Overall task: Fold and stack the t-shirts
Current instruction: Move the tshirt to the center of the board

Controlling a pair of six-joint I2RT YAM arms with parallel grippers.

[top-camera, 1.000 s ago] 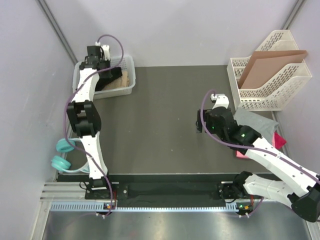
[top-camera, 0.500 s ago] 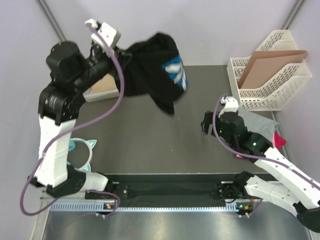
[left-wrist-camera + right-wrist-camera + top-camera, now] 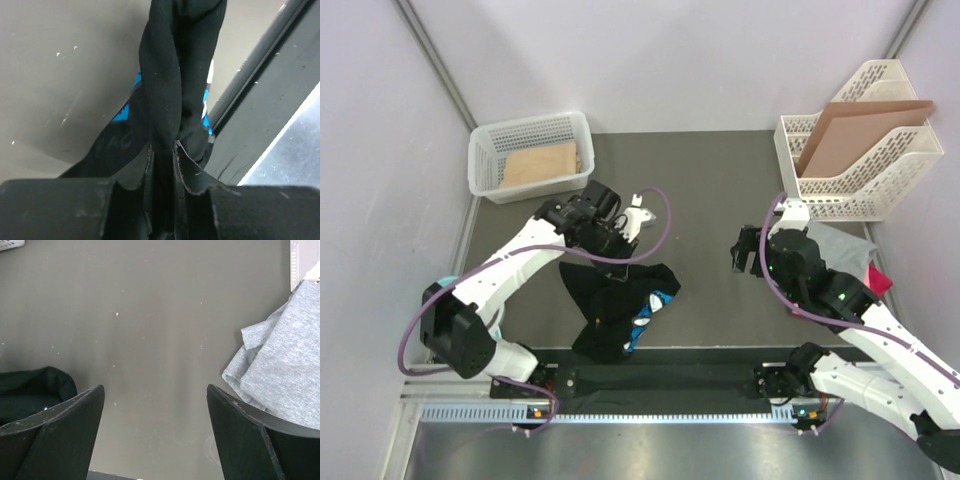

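Dark grey table (image 3: 705, 190) enclosed by pale lilac walls (image 3: 670, 60). White mesh basket (image 3: 480, 160) at far left corner, white file rack (image 3: 845, 205) at far right. Lighting appears even and diffuse.

A white basket (image 3: 478, 165) sits well apart from a rack (image 3: 840, 197) holding cardboard (image 3: 857, 125).

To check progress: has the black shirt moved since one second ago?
Yes. The black shirt left the white basket at the back left; the left gripper now holds it near the table's front edge.

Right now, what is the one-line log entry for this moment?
left hand: shut on black t-shirt | right hand: open, empty | grey t-shirt: lying at right
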